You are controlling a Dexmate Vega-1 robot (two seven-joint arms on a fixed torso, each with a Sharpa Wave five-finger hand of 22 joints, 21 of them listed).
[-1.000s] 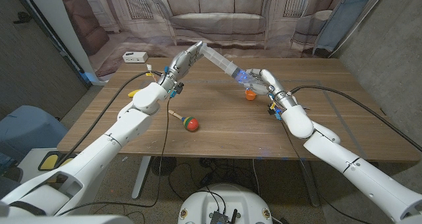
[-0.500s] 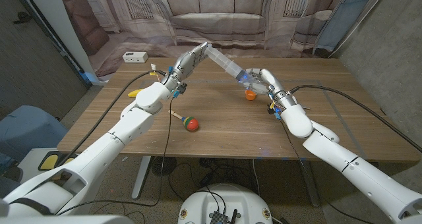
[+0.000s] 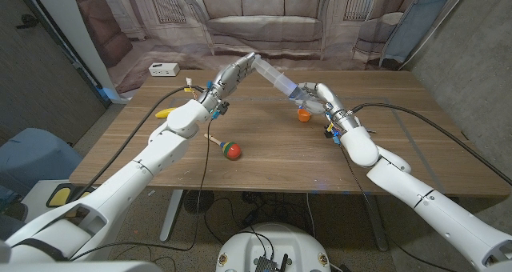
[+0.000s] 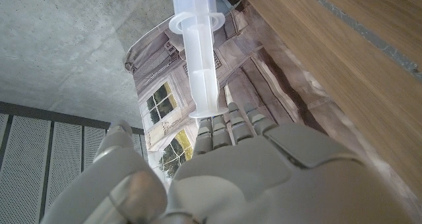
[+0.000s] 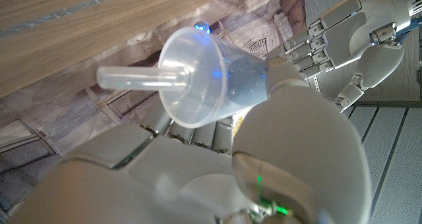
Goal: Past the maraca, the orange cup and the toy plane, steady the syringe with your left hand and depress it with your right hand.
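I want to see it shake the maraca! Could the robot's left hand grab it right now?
Probably not yet. The left hand is raised, its fingers at the plunger end of the syringe. The maraca lies in the open beside that forearm, so it could be reached once the hand is free.

Syringe (image 3: 276,81): clear, glossy plastic, frosted at the flange. Left hand (image 3: 233,74) and right hand (image 3: 318,97): smooth grey shells, plastic-looking with a soft sheen. Table (image 3: 264,148): wood, visible grain, matt finish. Maraca (image 3: 226,147): painted, glossy red and green head on a pale wooden-looking stick. Cup (image 3: 304,114): bright orange, looks plastic. Backdrop (image 3: 264,20) behind the table: printed cloth, matt, slightly creased.
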